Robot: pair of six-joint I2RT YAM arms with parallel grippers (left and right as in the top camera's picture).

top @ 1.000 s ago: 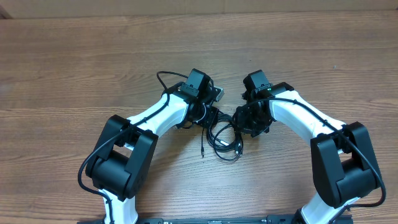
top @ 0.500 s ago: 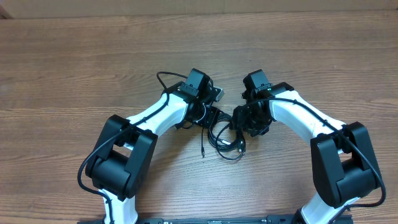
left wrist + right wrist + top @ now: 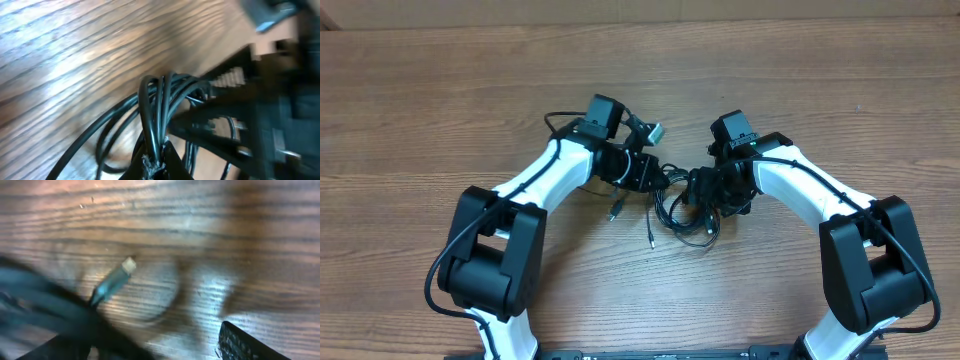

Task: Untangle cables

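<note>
The cables point(image 3: 682, 218) are thin black cords bunched in loops on the wooden table between my two arms. Two loose plug ends point(image 3: 613, 212) trail out to the left of the bunch. My left gripper point(image 3: 658, 180) is shut on several strands at the bunch's left edge. In the left wrist view those cables point(image 3: 156, 107) run straight up out of the pinched gripper point(image 3: 156, 159). My right gripper point(image 3: 698, 190) stands open at the bunch's upper right. The right wrist view is blurred: a pale-tipped plug point(image 3: 116, 281) lies ahead of the open gripper point(image 3: 150, 347), with blurred dark cables point(image 3: 40, 307) at the left.
The wooden table point(image 3: 440, 90) stretches around the bunch on all sides. Both white arms point(image 3: 550, 170) bend inward from the near edge, and their black bases sit at the bottom left and right. The right arm's own thick cable point(image 3: 820, 175) runs along its forearm.
My left arm has lifted with strands in its grip, drawing a second plug end out of the bunch. My right gripper has opened wide.
</note>
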